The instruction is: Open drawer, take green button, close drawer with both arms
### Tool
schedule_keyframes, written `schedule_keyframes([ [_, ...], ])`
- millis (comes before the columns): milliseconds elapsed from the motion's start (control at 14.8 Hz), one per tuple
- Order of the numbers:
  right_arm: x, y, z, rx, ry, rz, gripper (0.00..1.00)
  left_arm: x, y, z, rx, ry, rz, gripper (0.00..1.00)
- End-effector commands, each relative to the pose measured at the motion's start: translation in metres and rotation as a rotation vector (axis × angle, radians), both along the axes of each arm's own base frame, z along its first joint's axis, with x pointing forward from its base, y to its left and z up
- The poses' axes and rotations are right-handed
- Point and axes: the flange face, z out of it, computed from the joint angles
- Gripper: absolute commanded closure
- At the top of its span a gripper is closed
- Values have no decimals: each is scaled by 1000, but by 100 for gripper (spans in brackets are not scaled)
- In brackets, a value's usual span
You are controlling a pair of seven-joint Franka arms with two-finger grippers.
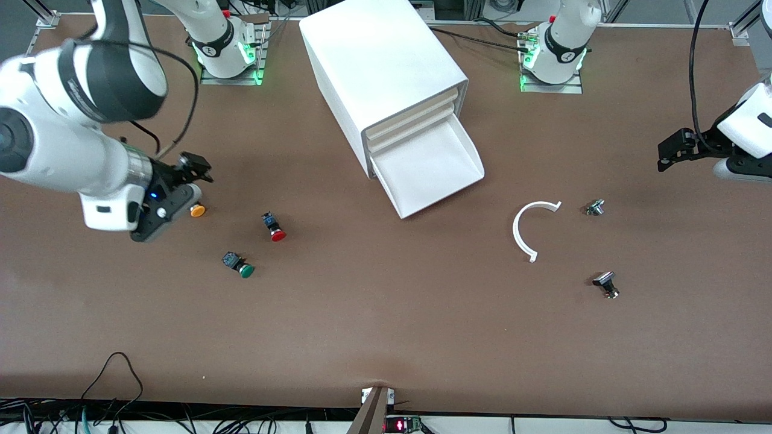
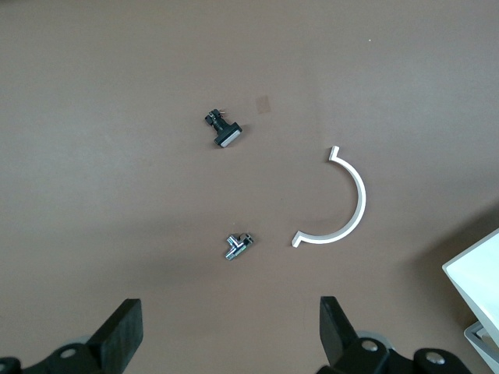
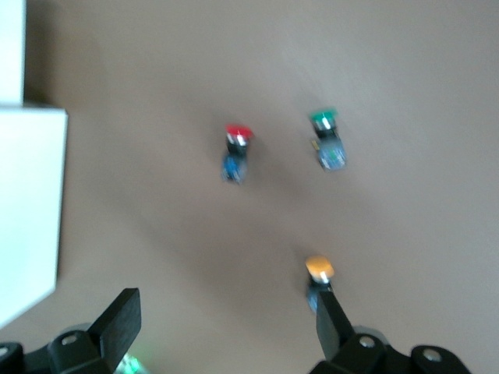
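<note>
Lying on its side on the bare table, the button (image 1: 239,265) rests at about seven o'clock of the drawer (image 1: 431,172), which stands pulled out and looks empty. Judged light, rigid and prone to rolling on its round green cap; best pinched across the dark body. Right gripper (image 1: 181,184) hangs over the orange-capped button (image 1: 197,210), jaws spread, holding nothing. Left gripper (image 2: 226,331) waits, jaws wide, empty.

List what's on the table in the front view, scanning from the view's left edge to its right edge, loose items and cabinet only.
orange-capped button → green-capped button → red-capped button → white cabinet with its open bottom drawer → white C-shaped piece → two small metal parts, overlapping in order.
</note>
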Motion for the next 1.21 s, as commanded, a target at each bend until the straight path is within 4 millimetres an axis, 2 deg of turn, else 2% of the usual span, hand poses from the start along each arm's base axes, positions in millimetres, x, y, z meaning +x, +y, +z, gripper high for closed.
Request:
schedule_keyframes([
  [0, -17, -33, 26, -78, 25, -25, 0, 4, -10, 6, -73, 2, 0, 0],
  [67, -19, -54, 36, -124, 9, -33, 0, 5, -13, 5, -92, 1, 2, 0],
  [202, -18, -81, 41, -178, -1, -62, 0, 10, -9, -7, -106, 17, 13, 0],
  [404, -12, -156, 48, -145, -60, -194, 0, 27, -24, -47, -83, 70, -9, 0],
  [472, -9, -162, 52, -111, -103, -212, 0, 30, -23, -58, -82, 91, -12, 0],
  [808, -11, -164, 56, -42, -95, -262, 0, 29, -29, -54, -84, 86, -15, 0],
  [943, -20, -167, 57, -54, -48, -340, 0, 29, -50, -59, -85, 95, -3, 0],
  [1145, -25, -168, 64, -79, -49, -404, 0, 31, -89, -77, -84, 119, 156, 0],
])
